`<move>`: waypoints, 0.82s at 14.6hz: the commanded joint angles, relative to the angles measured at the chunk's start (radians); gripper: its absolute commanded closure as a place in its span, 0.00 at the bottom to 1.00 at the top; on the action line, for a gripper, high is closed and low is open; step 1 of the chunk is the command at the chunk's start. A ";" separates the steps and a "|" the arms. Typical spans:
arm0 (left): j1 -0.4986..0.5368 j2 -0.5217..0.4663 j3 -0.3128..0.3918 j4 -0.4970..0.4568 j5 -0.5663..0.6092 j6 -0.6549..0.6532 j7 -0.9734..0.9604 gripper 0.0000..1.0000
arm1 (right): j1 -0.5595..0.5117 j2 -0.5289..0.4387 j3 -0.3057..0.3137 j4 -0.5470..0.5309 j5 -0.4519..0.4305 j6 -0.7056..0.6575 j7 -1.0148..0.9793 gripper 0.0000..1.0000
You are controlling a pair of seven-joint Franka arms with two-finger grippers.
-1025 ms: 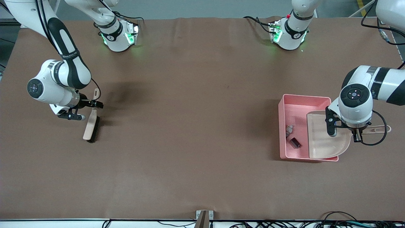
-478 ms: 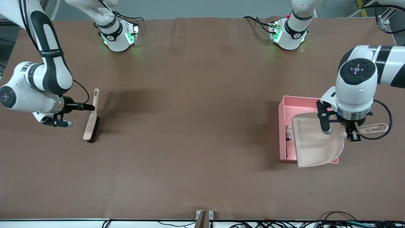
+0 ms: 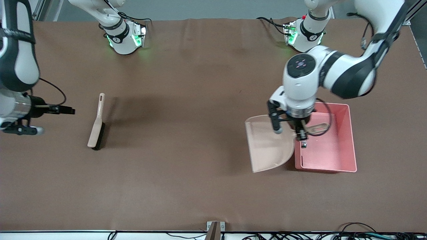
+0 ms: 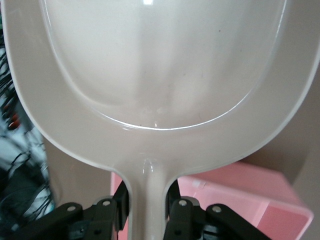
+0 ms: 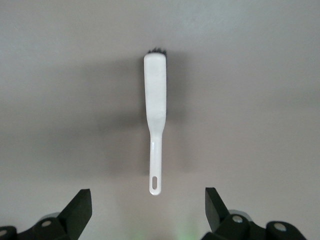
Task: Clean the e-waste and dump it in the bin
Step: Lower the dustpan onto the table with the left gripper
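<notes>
My left gripper (image 3: 302, 133) is shut on the handle of the beige dustpan (image 3: 268, 146). It holds the pan over the table beside the pink bin (image 3: 347, 140), with the handle over the bin's edge. In the left wrist view the gripper (image 4: 147, 212) clamps the handle, the dustpan (image 4: 160, 65) looks empty, and a corner of the bin (image 4: 250, 200) shows. One tiny dark scrap of e-waste (image 3: 304, 145) lies in the bin by the wall nearest the pan. The white-grey component is hidden. My right gripper (image 3: 68, 110) is open and empty at the right arm's end of the table.
A beige hand brush (image 3: 96, 128) with dark bristles lies on the brown table beside the right gripper. It also shows in the right wrist view (image 5: 156, 120), ahead of the open right gripper (image 5: 148, 205). Both arm bases stand along the table's top edge.
My left arm has carried the dustpan from over the bin toward the table's middle. My right gripper has drawn back from the brush, which stays lying where it was.
</notes>
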 commanded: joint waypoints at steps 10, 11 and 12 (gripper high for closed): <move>-0.472 0.197 0.300 0.066 0.011 0.033 -0.154 0.92 | -0.063 -0.048 0.097 0.304 -0.105 -0.270 0.012 0.00; -0.473 0.206 0.302 0.065 0.038 0.035 -0.151 0.91 | -0.185 -0.048 0.235 0.318 -0.105 -0.311 0.010 0.00; -0.473 0.211 0.300 0.062 0.063 0.036 -0.141 0.91 | -0.259 -0.054 0.332 0.315 -0.105 -0.315 0.019 0.00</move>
